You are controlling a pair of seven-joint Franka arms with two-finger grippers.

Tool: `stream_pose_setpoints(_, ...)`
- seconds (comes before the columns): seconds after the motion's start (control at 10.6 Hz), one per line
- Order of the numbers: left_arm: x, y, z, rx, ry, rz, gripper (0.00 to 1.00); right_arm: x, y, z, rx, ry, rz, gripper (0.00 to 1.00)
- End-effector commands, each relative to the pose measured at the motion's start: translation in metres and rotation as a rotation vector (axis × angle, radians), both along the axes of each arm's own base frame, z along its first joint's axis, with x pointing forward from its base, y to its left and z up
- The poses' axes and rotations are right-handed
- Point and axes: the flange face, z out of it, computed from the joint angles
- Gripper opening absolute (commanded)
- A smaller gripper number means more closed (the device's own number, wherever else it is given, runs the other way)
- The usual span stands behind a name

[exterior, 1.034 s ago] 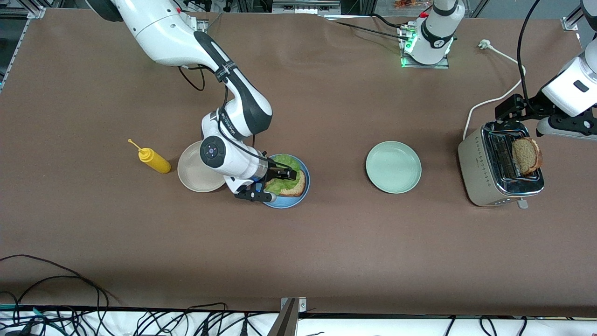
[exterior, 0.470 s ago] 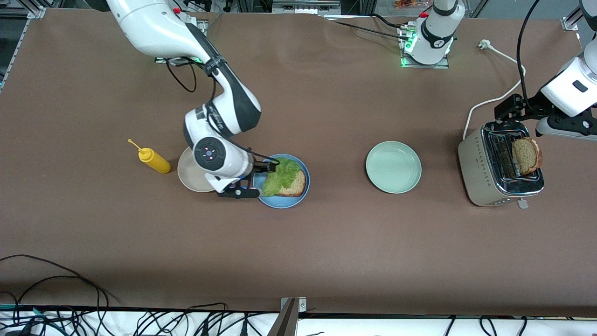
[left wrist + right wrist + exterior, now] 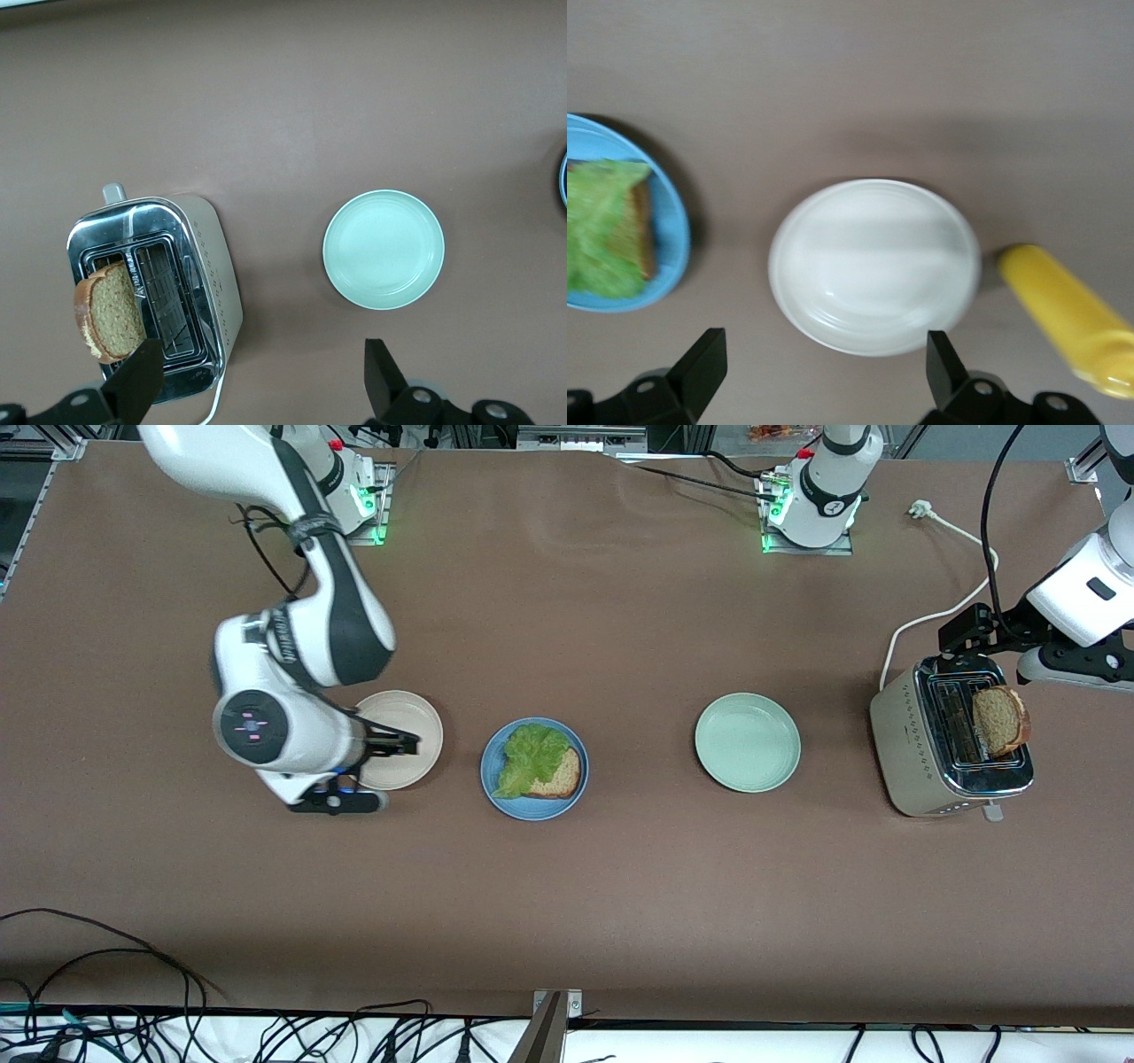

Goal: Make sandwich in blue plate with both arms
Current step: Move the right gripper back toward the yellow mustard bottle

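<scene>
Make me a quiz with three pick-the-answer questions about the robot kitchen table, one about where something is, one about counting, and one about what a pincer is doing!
1. Where is the lettuce?
A. on the bread slice in the blue plate
B. in the pale green plate
C. in the toaster

2. How many plates are on the table?
A. one
B. three
C. five

3. What is the right pincer doing?
A. squeezing the yellow bottle
B. holding bread
C. open and empty over the beige plate

Answers:
1 A: the green leaf lies on the slice in the blue plate.
2 B: beige, blue and pale green plates lie in a row.
3 C: the right wrist view shows its fingers spread apart with nothing between them, the beige plate below.
</scene>
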Motion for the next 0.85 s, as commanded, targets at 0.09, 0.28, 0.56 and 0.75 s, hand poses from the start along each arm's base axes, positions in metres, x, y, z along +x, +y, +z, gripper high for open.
stream_pose_setpoints(0.09,-0.005,-0.001,0.004,-0.007,-0.015,-0.020,1.00,-0.003,-0.100,0.052,-0.007,0.069,0.189,1.00)
stream_pose_setpoints(0.28,-0.005,-0.002,0.004,-0.007,-0.014,-0.022,1.00,-0.004,-0.156,0.057,0.009,0.086,0.308,1.00)
stream_pose_setpoints(0.56,-0.006,-0.002,0.005,-0.007,-0.015,-0.020,1.00,-0.025,-0.234,0.061,0.109,0.080,0.408,1.00)
stream_pose_setpoints(0.75,-0.006,-0.002,0.004,-0.007,-0.014,-0.020,1.00,-0.042,-0.302,0.048,0.172,0.039,0.506,1.00)
